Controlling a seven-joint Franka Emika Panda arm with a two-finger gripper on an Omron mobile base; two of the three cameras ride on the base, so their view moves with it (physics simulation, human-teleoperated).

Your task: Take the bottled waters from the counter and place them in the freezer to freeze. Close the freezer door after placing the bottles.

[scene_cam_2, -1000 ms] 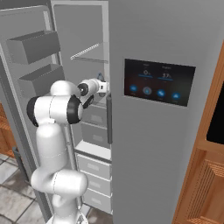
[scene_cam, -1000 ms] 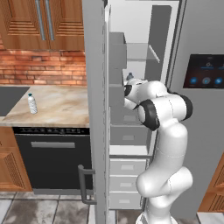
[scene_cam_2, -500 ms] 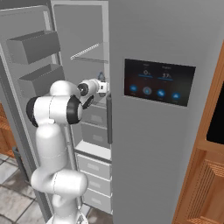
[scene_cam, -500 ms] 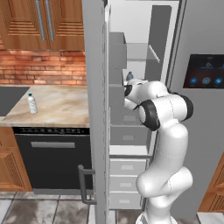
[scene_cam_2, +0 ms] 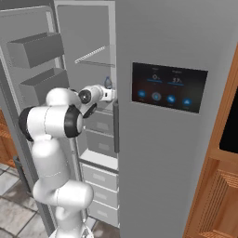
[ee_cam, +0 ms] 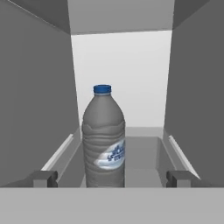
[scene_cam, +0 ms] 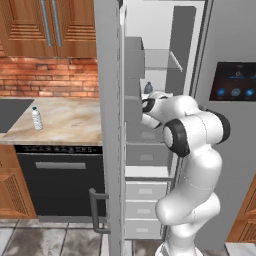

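Dark grey bottle [ee_cam: 104, 138] stands upright on a shelf inside the freezer [ee_cam: 122, 65], just beyond the widely parted fingertips [ee_cam: 43, 178] of the released gripper [scene_cam_2: 111, 94]. Its thin ribbed plastic probably dents and slips; its mid-body suits grasping. The clear bottle [scene_cam: 36, 118] stands on the counter [scene_cam: 65, 122].

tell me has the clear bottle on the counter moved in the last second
No. In the left base view the clear bottle stands upright on the counter at the same spot beside the dark inset panel as before.
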